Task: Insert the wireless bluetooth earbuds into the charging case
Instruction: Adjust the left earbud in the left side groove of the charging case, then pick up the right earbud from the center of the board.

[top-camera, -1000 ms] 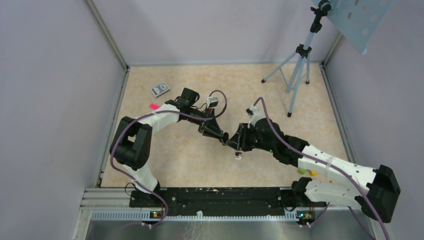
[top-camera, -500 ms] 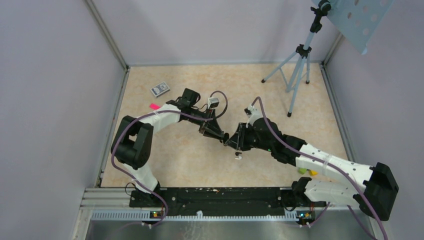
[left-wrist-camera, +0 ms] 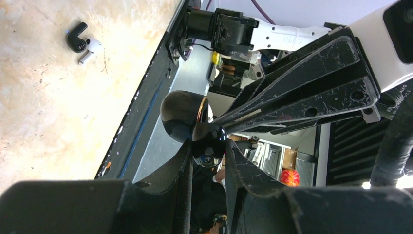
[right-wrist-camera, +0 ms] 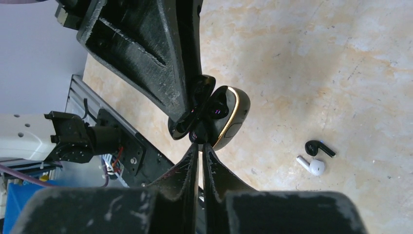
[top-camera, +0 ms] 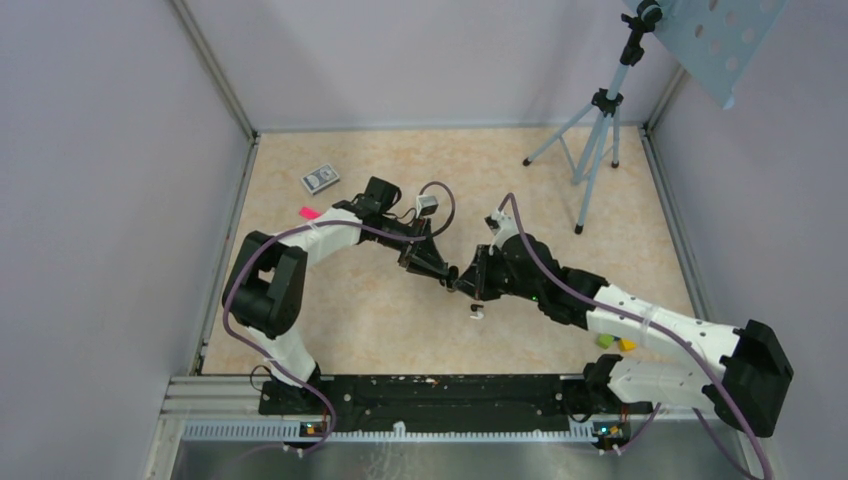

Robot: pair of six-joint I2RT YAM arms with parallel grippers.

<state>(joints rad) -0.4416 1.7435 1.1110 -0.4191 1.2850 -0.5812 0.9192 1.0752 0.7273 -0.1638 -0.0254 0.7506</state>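
Left gripper (left-wrist-camera: 208, 151) clamped narrowly on the open charging case (right-wrist-camera: 229, 114). Right gripper (right-wrist-camera: 199, 146) pinched shut, tips at the case's mouth; I can't tell whether anything sits between them. A black earbud (right-wrist-camera: 319, 147) and a white earbud (right-wrist-camera: 312, 166) lie side by side on the table (right-wrist-camera: 316, 58), near the case.

One charging case (right-wrist-camera: 230, 116); one black earbud (right-wrist-camera: 319, 147); one white earbud (right-wrist-camera: 312, 166).
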